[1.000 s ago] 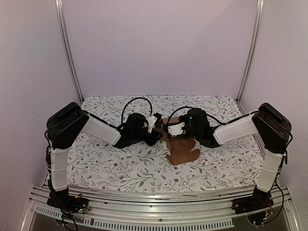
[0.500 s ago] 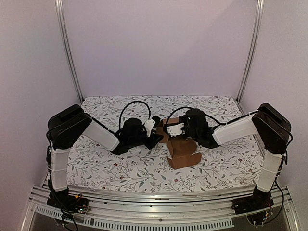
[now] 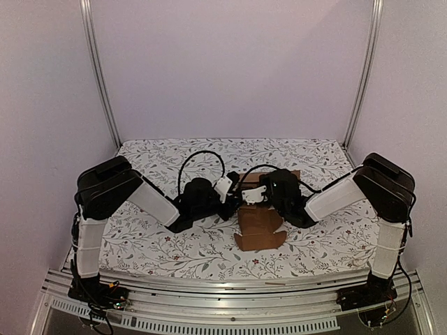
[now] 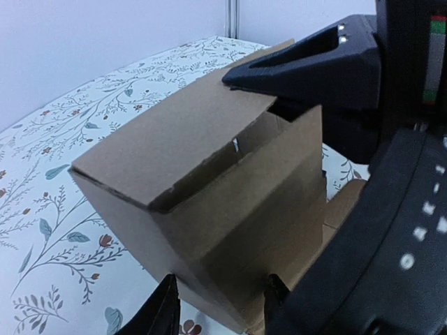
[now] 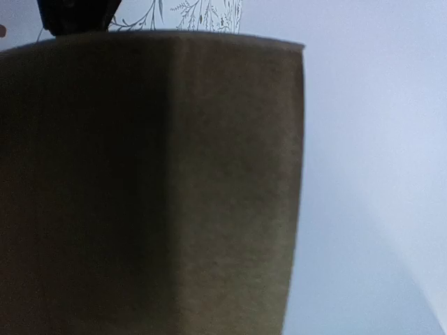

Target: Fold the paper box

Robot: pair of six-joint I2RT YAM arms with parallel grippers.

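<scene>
Two robot arms meet over a half-formed cardboard box (image 4: 209, 181) at the middle of a flowered tablecloth (image 3: 328, 244), the carton standing between them, its walls up and its lid not yet down. The right claw (image 4: 232, 78) is clamped shut on the far edge of the top flap (image 4: 174, 143), holding it over the open mouth. The left claw (image 4: 220, 307) sits low at the box's near corner, its fingers (image 4: 167, 310) apart on either side of the bottom edge. Whether they pinch the cardboard or merely flank it cannot be told. The work appears to be at the closing stage. The next move likely calls for the left claw to steady the body while the right one presses the flap down and tucks its edge inside.
</scene>
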